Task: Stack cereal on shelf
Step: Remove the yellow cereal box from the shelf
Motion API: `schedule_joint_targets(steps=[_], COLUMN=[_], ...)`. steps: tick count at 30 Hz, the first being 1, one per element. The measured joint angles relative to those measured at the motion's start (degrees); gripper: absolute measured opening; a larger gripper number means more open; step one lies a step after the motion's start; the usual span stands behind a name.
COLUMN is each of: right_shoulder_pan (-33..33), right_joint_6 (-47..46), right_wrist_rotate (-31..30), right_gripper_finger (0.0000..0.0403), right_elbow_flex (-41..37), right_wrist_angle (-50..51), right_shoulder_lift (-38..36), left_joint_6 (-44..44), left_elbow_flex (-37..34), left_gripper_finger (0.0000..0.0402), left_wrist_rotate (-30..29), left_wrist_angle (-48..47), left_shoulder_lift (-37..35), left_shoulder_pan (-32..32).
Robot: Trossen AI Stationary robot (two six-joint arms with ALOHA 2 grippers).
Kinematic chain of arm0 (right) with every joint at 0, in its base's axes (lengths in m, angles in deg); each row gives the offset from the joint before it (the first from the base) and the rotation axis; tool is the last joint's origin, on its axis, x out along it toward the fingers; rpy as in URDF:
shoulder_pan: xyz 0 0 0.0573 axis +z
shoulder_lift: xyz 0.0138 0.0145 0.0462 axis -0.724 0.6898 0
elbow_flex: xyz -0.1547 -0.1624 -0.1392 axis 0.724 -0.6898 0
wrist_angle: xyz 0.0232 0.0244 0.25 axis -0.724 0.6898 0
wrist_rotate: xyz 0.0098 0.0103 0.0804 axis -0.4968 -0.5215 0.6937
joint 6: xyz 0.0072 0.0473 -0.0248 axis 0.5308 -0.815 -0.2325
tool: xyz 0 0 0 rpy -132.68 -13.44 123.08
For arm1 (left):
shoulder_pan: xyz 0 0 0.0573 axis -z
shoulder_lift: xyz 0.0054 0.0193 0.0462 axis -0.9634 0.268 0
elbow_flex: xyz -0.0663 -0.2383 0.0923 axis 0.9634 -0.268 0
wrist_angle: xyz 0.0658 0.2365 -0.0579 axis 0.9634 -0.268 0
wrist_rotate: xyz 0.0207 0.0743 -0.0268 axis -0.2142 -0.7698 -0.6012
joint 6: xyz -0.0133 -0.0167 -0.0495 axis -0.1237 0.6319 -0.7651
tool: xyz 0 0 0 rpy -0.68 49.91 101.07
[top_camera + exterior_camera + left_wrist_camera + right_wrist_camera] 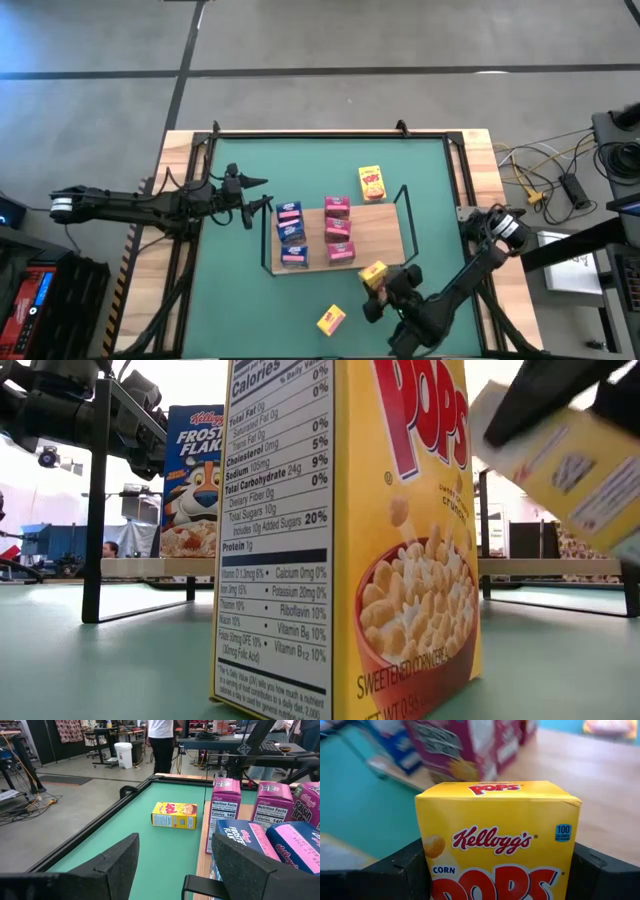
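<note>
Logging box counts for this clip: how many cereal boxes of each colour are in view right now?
Blue boxes: 3
Pink boxes: 3
Yellow boxes: 3, one of them held in the right gripper
Total: 9

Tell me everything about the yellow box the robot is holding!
The yellow cereal box is small, cardboard, printed with red Kellogg's Corn Pops lettering and a little blue badge. It looks undamaged and closed. The right gripper clamps it, one dark finger against each side. In the high view it sits tilted at the near right corner of the wooden shelf, close to the pink boxes.
</note>
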Motion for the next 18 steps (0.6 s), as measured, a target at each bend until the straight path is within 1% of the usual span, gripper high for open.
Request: schedule_joint_targets(steps=[6,13,15,18], right_shoulder_pan=[3.70,7.33,7.45,7.53], right_joint_6=[1.69,0.85,0.09,-0.51], right_wrist_rotate=[-8.72,-21.04,-23.26,-24.47], right_gripper_finger=[0.0297,0.0297,0.0297,0.0297], right_elbow_flex=[-0.18,-0.28,-0.28,-0.28], right_wrist_angle=[-0.21,-0.12,-0.15,-0.28], right_shoulder_lift=[1.43,6.26,7.71,9.52], left_joint_6=[0.00,0.00,0.00,0.00], left_elbow_flex=[0.00,0.00,0.00,0.00], left_gripper_finger=[0.0233,0.0233,0.0233,0.0233], left_wrist_rotate=[0.00,-0.01,-0.02,-0.01], left_wrist_angle=[0.00,0.00,0.00,0.00], left_shoulder_lift=[0.01,0.01,0.00,0.00], left_shoulder_pan=[0.01,0.00,0.01,0.01])
